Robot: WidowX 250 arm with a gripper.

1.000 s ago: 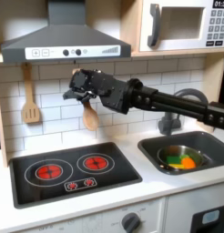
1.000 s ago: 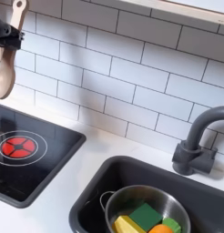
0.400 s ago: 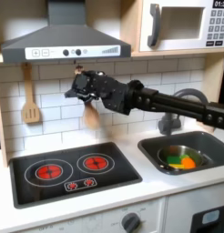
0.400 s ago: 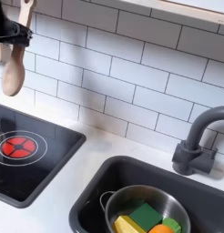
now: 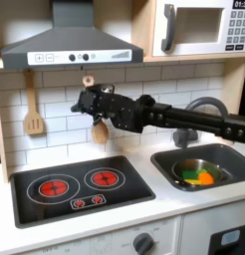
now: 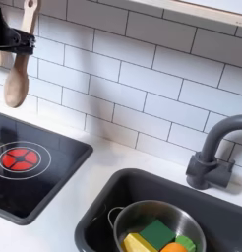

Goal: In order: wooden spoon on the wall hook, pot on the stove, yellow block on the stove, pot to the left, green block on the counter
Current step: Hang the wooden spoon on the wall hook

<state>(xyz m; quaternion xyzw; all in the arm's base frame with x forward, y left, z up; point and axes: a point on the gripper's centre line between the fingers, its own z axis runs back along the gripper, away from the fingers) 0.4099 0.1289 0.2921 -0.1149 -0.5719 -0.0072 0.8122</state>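
Fingers [image 5: 86, 103] sat against the tiled wall [image 5: 55, 100] under the hood [image 5: 65, 45] in the first exterior view, black and bunched round the spoon [image 5: 98, 127]; looked clamped on its handle, tho the exact gap couldn't be made out. In the second exterior view the gripper [image 6: 17, 41] was at the second exterior view's left edge, w/ the spoon [image 6: 18, 81] hanging upright through it, bowl down, handle top poking above. Spoon's upper end sat a little below and right of a small hook [image 5: 88, 80] on the tiles; it wasn't on the hook. Arm [image 5: 179, 118] stretched back toward the first exterior view's right, over the sink [image 5: 230, 157]. A spatula [image 5: 33, 110] hung on the wall further to the first exterior view's left, well apart. Below, stove [image 5: 80, 187] w/ two red rings, set in the counter [image 5: 164, 199]. Pot [image 6: 197, 224] sat in the sink by the faucet [image 6: 213, 153]; inside it a yellow block [image 6: 139, 243], green block [image 6: 157, 232] and an orange piece [image 6: 172, 248], touching each other. Microwave [image 5: 199, 28] up top at the first exterior view's right.
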